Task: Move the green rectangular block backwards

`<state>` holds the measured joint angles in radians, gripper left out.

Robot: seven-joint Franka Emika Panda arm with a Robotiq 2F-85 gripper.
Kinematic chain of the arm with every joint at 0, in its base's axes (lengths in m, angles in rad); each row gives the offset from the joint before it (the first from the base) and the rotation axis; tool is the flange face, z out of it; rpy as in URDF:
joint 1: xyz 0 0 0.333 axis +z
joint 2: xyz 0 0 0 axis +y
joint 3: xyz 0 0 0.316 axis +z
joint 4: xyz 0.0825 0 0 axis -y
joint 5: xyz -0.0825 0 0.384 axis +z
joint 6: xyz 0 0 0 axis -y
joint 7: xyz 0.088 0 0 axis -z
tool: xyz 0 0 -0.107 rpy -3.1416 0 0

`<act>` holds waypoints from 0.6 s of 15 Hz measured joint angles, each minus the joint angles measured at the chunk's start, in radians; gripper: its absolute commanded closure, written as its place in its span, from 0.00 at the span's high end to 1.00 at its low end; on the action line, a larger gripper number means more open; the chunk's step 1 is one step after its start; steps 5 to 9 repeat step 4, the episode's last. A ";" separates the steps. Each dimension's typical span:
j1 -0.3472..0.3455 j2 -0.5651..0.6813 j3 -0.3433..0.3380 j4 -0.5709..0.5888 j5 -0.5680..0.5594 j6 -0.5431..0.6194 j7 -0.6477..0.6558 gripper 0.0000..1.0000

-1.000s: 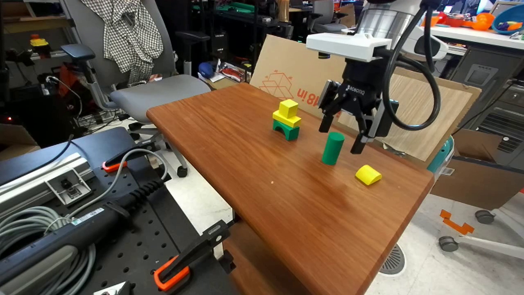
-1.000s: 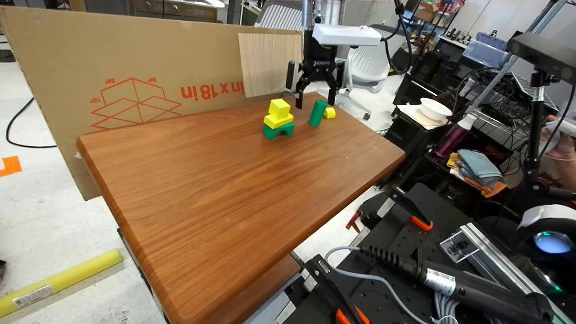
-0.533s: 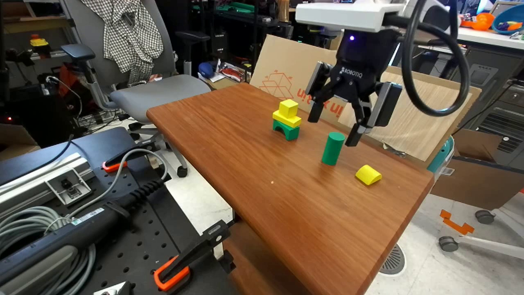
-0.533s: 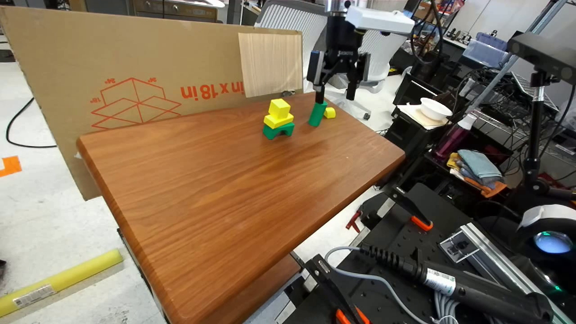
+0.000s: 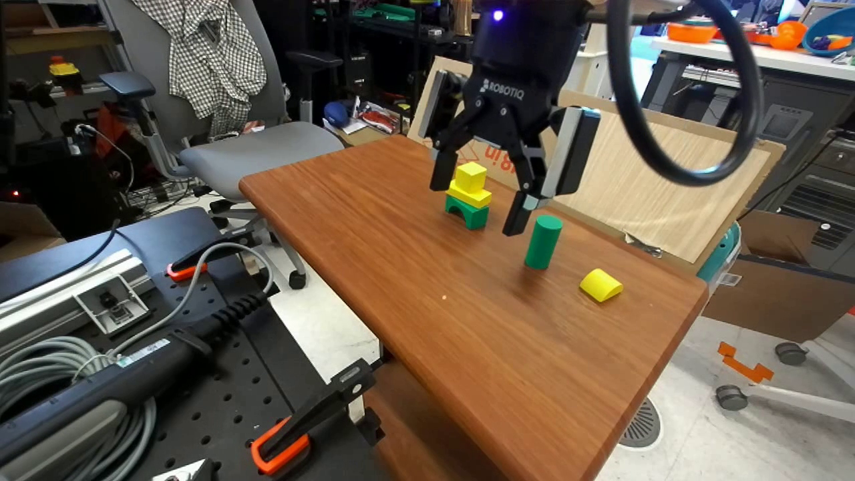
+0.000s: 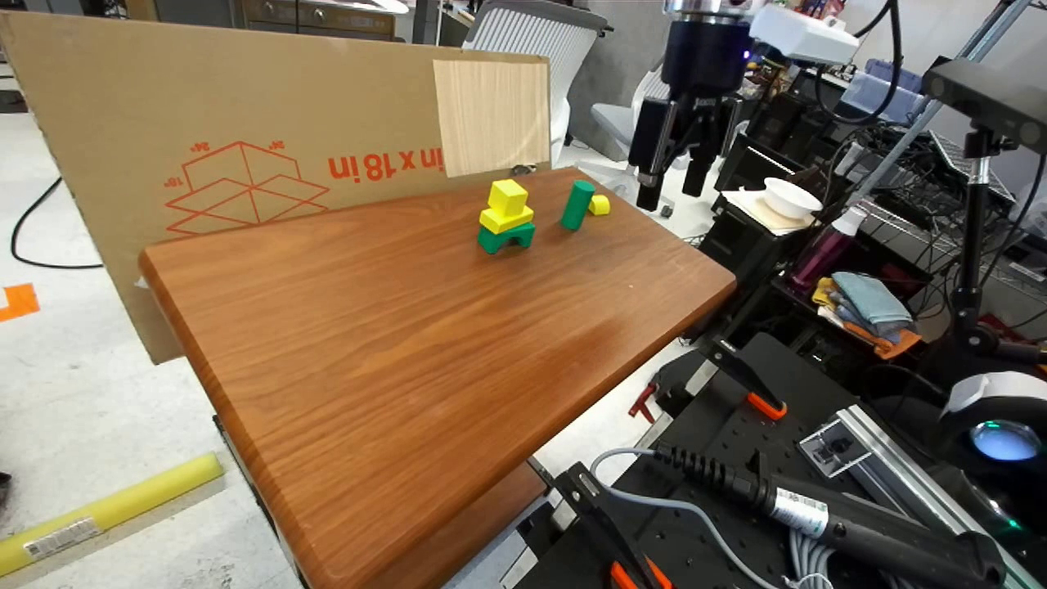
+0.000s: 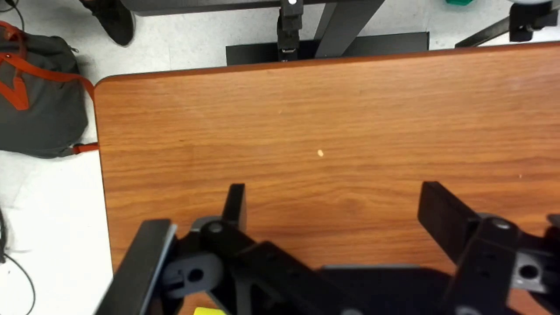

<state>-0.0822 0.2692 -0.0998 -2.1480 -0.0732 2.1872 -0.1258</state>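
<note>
Over the last second the end effector [image 6: 671, 193] has come forward, away from the back edge and the cardboard sheet [image 6: 286, 123], and it now hangs above bare worktop [image 7: 271, 131] on the near side of the green block [image 5: 543, 244]. The block has not shifted: it stands upright near a back corner, round-sided to look at, between the yellow-topped stack [image 5: 469, 195] and the yellow half-round piece [image 5: 601, 285], touching neither. The fingers [image 7: 236, 203] are spread wide, with only wood grain between them in the wrist view, so nothing is held. To my mind that leaves no push or grasp under way, and any backward move would call for going back to the block. How high the fingertips hang is hard to judge from these angles. Towards the front and along the length there is plenty of room; behind the block only a short strip lies before the edge, so I would keep a backward shift small
</note>
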 measured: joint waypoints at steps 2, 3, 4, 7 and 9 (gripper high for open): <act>0.003 -0.053 0.007 -0.082 -0.013 0.066 -0.002 1.00; 0.006 -0.073 0.011 -0.117 -0.015 0.098 -0.002 1.00; 0.007 -0.091 0.017 -0.148 -0.012 0.130 0.000 1.00; 0.007 -0.091 0.017 -0.148 -0.012 0.130 0.000 1.00; 0.007 -0.091 0.017 -0.148 -0.012 0.130 0.000 1.00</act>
